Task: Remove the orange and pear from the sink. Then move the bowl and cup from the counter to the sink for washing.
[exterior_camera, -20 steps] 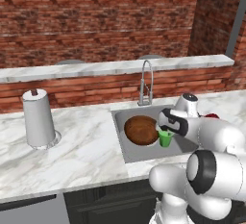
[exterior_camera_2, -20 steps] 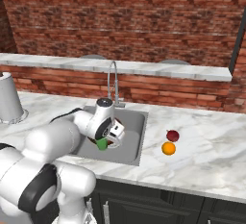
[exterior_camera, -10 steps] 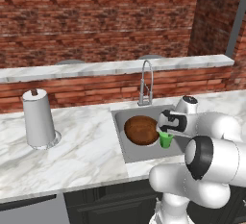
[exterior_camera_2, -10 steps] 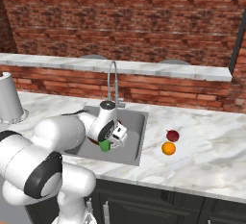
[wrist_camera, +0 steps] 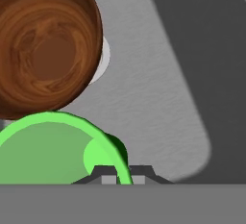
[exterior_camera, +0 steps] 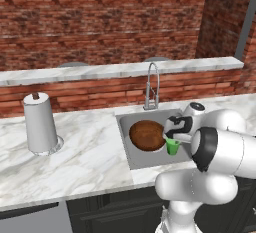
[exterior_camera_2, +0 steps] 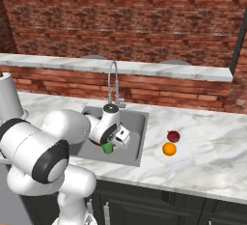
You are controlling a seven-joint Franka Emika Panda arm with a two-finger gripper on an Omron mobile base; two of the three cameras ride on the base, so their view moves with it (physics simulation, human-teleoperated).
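Behind brick walls and white marble counter (exterior_camera_2: 207, 166), the gripper (exterior_camera: 174, 138) pinches the small bright green cup's (exterior_camera: 172, 146) rim over the grey metal sink (exterior_camera: 145, 161). Lower beside the dark wooden bowl (exterior_camera: 147, 135), upright, before releasing.

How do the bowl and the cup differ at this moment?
The bowl is dark brown wood and wide; the cup is bright green and far smaller. The bowl rests loose on the sink floor, while the cup hangs in the gripper, jaws shut on its rim. Both are open side up, within the basin.
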